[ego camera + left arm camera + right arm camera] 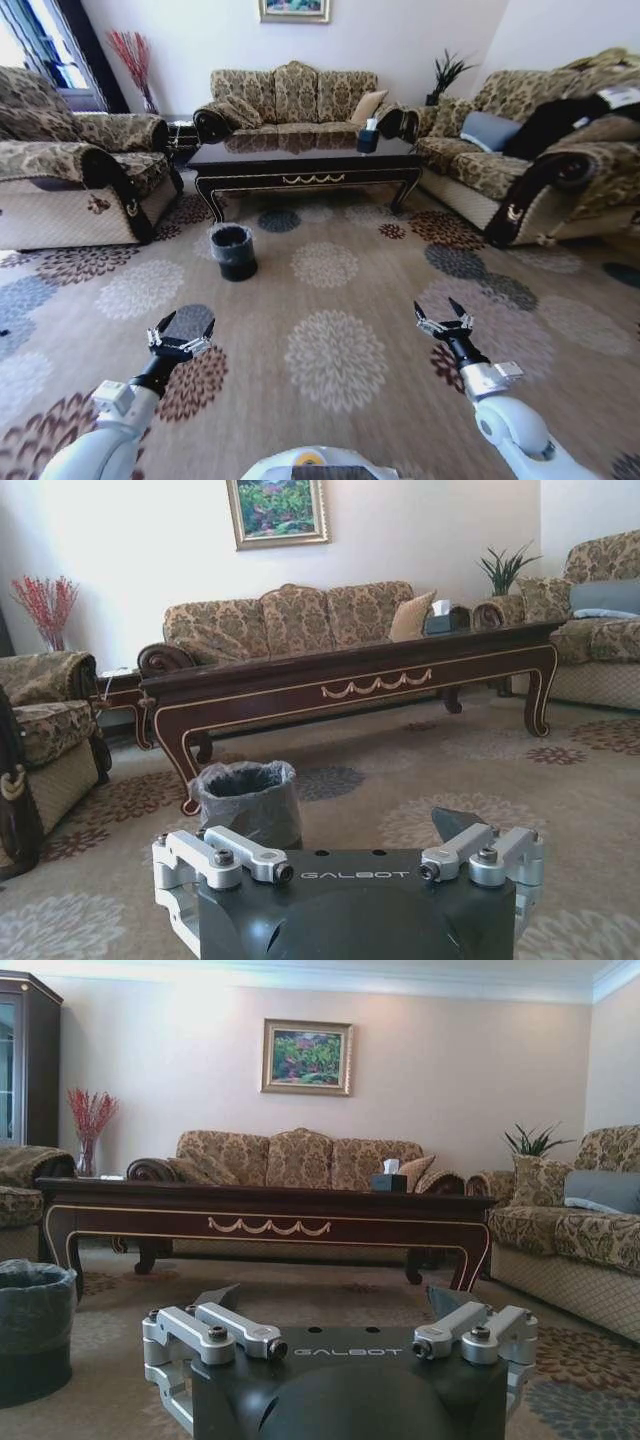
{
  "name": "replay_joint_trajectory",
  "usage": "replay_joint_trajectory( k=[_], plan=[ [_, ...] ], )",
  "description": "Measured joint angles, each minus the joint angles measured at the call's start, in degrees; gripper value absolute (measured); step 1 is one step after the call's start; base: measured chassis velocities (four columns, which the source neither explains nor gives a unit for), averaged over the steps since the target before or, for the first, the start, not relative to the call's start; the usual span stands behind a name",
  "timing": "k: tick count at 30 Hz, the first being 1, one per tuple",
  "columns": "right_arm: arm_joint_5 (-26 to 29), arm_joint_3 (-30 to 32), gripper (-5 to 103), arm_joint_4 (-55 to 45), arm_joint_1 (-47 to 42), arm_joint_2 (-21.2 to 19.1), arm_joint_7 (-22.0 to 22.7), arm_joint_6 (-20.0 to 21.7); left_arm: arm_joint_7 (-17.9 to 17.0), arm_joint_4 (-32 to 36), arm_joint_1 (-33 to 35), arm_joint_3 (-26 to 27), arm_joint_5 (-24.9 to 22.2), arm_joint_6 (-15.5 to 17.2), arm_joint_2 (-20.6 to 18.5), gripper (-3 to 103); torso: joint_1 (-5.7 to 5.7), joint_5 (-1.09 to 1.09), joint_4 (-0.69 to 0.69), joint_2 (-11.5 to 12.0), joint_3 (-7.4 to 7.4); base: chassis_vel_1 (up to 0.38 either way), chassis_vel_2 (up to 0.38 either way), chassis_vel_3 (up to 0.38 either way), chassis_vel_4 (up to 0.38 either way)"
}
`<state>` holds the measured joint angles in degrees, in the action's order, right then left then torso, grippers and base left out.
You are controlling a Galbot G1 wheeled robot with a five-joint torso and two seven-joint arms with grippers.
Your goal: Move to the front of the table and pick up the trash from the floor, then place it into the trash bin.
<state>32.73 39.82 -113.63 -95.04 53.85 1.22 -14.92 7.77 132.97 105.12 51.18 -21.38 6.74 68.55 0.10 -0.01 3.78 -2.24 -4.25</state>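
Note:
The dark table (300, 165) with gold trim stands ahead at the far middle of the room. The small black trash bin (233, 250), lined with a bag, sits on the patterned floor (330, 350) just before the table's left front leg. No trash is in view on the carpet. My left gripper (186, 326) hovers high over the carpet, open and holding nothing, well short of the bin. My right gripper (438, 310) hangs open and holding nothing at the same height on the right. The left wrist view has the bin (245, 800) close ahead, in front of the table (350, 680).
An armchair (70, 170) stands at the left, a sofa (290, 95) behind the table, and another sofa (520, 160) along the right. A tissue box (368, 135) sits on the table. Open carpet lies between me and the table.

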Motion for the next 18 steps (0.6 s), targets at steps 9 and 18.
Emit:
replay_joint_trajectory(
  k=[9,18],
  plan=[
    [-0.9,0.0,100,0.0,-0.6,0.8,-0.5,-0.8,-0.1,0.4,0.5,0.1,0.0,0.0,-0.1,100,0.01,0.03,-0.01,0.0,-0.01,0.365,-0.323,-0.366,0.340],
    [-0.7,0.7,100,-0.1,-1.4,1.3,-0.5,-3.3,-0.1,1.2,0.8,0.2,0.1,-0.1,-0.2,100,-0.02,0.03,0.01,0.0,0.03,0.320,-0.286,-0.336,0.259]
  ],
)
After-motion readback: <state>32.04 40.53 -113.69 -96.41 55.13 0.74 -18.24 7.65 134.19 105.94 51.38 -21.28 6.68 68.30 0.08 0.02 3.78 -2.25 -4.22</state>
